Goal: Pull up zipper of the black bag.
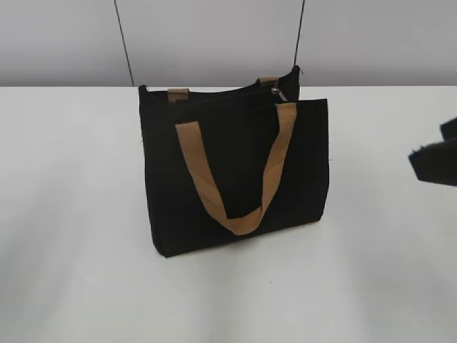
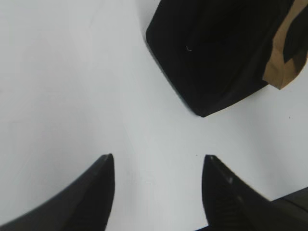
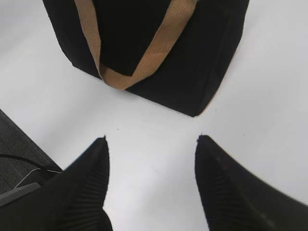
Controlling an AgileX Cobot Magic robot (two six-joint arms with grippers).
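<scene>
Nearest us, the right gripper (image 3: 151, 144) hangs over the white table (image 1: 71, 214) with jaws spread and empty, short of the black bag (image 1: 235, 171); the left gripper (image 2: 159, 161), likewise spread and empty, faces the bag's lower corner. Beyond both, the bag stands upright with a tan handle (image 1: 239, 179) draped down its front. Farthest, the zipper (image 1: 280, 93) sits at the right end of the bag's top edge, whose zip line runs left–right; we judge the right arm nearer it.

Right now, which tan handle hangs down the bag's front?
The near tan handle droops in a U across the black bag; the far handle shows only stubs at the top edge.
</scene>
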